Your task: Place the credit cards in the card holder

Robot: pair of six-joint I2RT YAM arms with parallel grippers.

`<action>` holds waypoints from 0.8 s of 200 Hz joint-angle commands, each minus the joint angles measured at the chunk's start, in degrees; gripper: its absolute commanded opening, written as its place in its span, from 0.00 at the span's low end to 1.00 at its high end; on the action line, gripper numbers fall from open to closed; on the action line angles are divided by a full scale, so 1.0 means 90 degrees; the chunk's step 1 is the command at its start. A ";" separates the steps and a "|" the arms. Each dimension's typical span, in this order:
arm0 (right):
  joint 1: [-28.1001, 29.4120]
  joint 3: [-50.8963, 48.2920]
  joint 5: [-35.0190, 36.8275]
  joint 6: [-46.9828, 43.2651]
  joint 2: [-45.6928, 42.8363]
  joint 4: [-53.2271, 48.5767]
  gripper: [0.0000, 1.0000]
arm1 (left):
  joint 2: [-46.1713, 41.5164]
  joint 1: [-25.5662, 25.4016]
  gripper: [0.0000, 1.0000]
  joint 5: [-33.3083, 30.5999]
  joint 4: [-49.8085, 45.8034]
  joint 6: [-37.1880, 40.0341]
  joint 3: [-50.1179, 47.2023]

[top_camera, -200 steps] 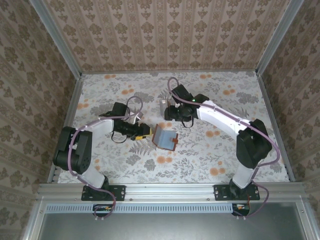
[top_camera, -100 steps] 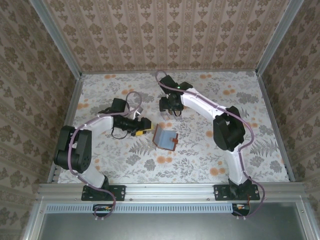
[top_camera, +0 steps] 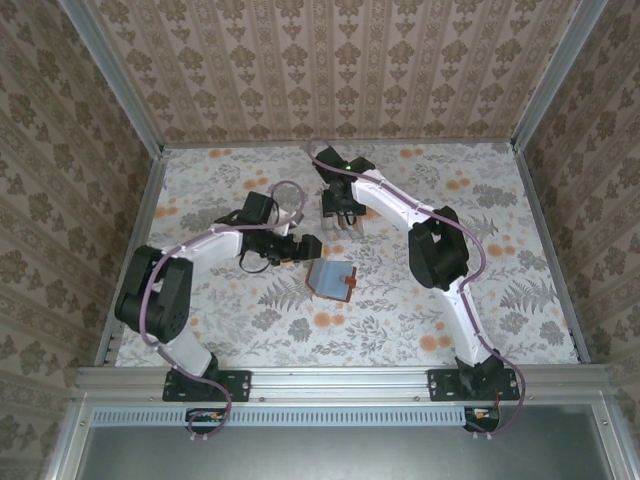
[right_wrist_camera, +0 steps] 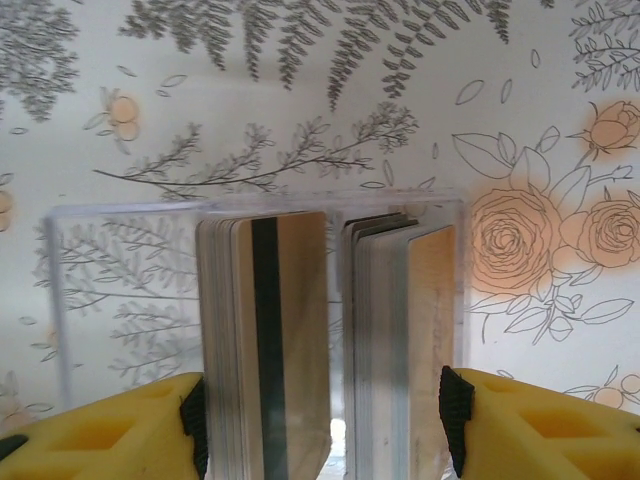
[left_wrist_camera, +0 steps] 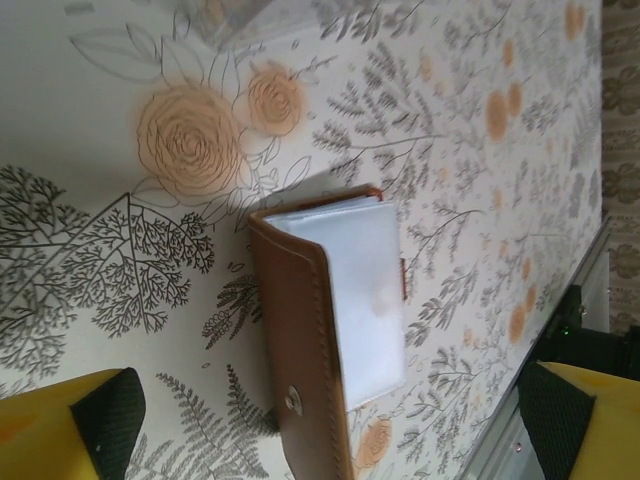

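At the far middle of the table, the right gripper hung open astride the credit cards upright in a clear box; picking seemed in hand, next needing a close on one card. The left gripper, open, faced the card holder at centre

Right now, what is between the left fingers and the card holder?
Just bare flowery tabletop; the left wrist view shows it before the card holder.

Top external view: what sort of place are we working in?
Probably a purpose-built robot test booth: patterned wallpaper panels in aluminium framing enclose a floral-covered table, and the left arm and right arm are bolted to its near rail.
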 commanded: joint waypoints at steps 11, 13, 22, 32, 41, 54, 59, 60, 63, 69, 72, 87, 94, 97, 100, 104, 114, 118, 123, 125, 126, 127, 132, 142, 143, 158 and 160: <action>-0.0043 0.0169 0.0339 -0.0109 0.0145 -0.0412 0.64 | 0.0562 -0.0020 0.94 0.0041 -0.0347 0.0245 0.0197; -0.0041 0.0171 0.0344 -0.0110 0.0145 -0.0428 0.63 | 0.0582 -0.0024 0.94 0.0044 -0.0345 0.0243 0.0203; -0.0048 0.0172 0.0395 -0.0120 0.0145 -0.0442 0.63 | 0.0657 -0.0019 0.90 0.0052 -0.0365 0.0252 0.0219; -0.0038 0.0168 0.0474 -0.0130 0.0128 -0.0477 0.63 | 0.0697 -0.0011 0.81 0.0067 -0.0404 0.0253 0.0247; -0.0053 0.0171 0.0535 -0.0130 0.0092 -0.0506 0.63 | 0.0718 0.0001 0.71 0.0095 -0.0415 0.0236 0.0268; -0.0063 0.0161 0.0527 -0.0157 0.0032 -0.0512 0.63 | 0.0710 0.0026 0.60 0.0149 -0.0407 0.0204 0.0251; -0.0069 0.0162 0.0503 -0.0170 0.0012 -0.0504 0.63 | 0.0702 0.0035 0.57 0.0181 -0.0403 0.0195 0.0246; -0.0071 0.0162 0.0496 -0.0175 0.0005 -0.0503 0.63 | 0.0701 0.0037 0.56 0.0188 -0.0406 0.0195 0.0245; -0.0072 0.0160 0.0476 -0.0186 -0.0014 -0.0500 0.64 | 0.0701 0.0037 0.55 0.0201 -0.0407 0.0204 0.0245; -0.0073 0.0153 0.0411 -0.0226 -0.0046 -0.0478 0.64 | 0.0700 0.0046 0.51 0.0212 -0.0416 0.0198 0.0236; -0.0073 0.0153 0.0365 -0.0248 -0.0053 -0.0461 0.64 | 0.0695 0.0057 0.50 0.0228 -0.0427 0.0202 0.0242; -0.0073 0.0134 0.0077 -0.0347 -0.0177 -0.0337 0.64 | 0.0733 0.0093 0.42 0.0287 -0.0437 0.0193 0.0219; -0.0073 0.0084 -0.0052 -0.0373 -0.0248 -0.0235 0.65 | 0.0753 0.0107 0.38 0.0334 -0.0433 0.0176 0.0212; -0.0074 0.0061 -0.0086 -0.0372 -0.0291 -0.0189 0.65 | 0.0766 0.0118 0.36 0.0338 -0.0438 0.0170 0.0207; -0.0073 0.0021 -0.0100 -0.0356 -0.0336 -0.0141 0.65 | 0.0781 0.0127 0.34 0.0348 -0.0433 0.0168 0.0197; -0.0073 -0.0044 -0.0108 -0.0320 -0.0406 -0.0072 0.65 | 0.0792 0.0142 0.31 0.0369 -0.0423 0.0161 0.0203; -0.0091 -0.0230 -0.0124 -0.0244 -0.0566 0.0141 0.67 | 0.0816 0.0179 0.27 0.0413 -0.0401 0.0129 0.0180; -0.0109 -0.0310 -0.0163 -0.0220 -0.0623 0.0223 0.67 | 0.0817 0.0182 0.25 0.0419 -0.0401 0.0114 0.0178; -0.0136 -0.0391 -0.0245 -0.0193 -0.0674 0.0330 0.67 | 0.0817 0.0195 0.24 0.0429 -0.0393 0.0099 0.0164; -0.0147 -0.0423 -0.0293 -0.0177 -0.0699 0.0375 0.67 | 0.0817 0.0196 0.23 0.0436 -0.0388 0.0097 0.0163; -0.0147 -0.0433 -0.0317 -0.0171 -0.0706 0.0391 0.67 | 0.0817 0.0196 0.22 0.0437 -0.0384 0.0097 0.0160; -0.0157 -0.0443 -0.0339 -0.0171 -0.0715 0.0404 0.67 | 0.0812 0.0201 0.22 0.0443 -0.0377 0.0097 0.0158; -0.0178 -0.0502 -0.0457 -0.0152 -0.0748 0.0509 0.67 | 0.0807 0.0206 0.21 0.0461 -0.0378 0.0089 0.0148; -0.0199 -0.0609 -0.0757 -0.0186 -0.0805 0.0712 0.67 | 0.0798 0.0222 0.17 0.0484 -0.0367 0.0089 0.0143; -0.0199 -0.0619 -0.0783 -0.0192 -0.0808 0.0730 0.68 | 0.0793 0.0224 0.17 0.0481 -0.0364 0.0088 0.0145; -0.0200 -0.0745 -0.1117 -0.0276 -0.0850 0.0971 0.68 | 0.0807 0.0225 0.11 0.0498 -0.0369 0.0087 0.0145; -0.0200 -0.0753 -0.1128 -0.0257 -0.0843 0.0965 0.69 | 0.0815 0.0225 0.11 0.0505 -0.0373 0.0087 0.0151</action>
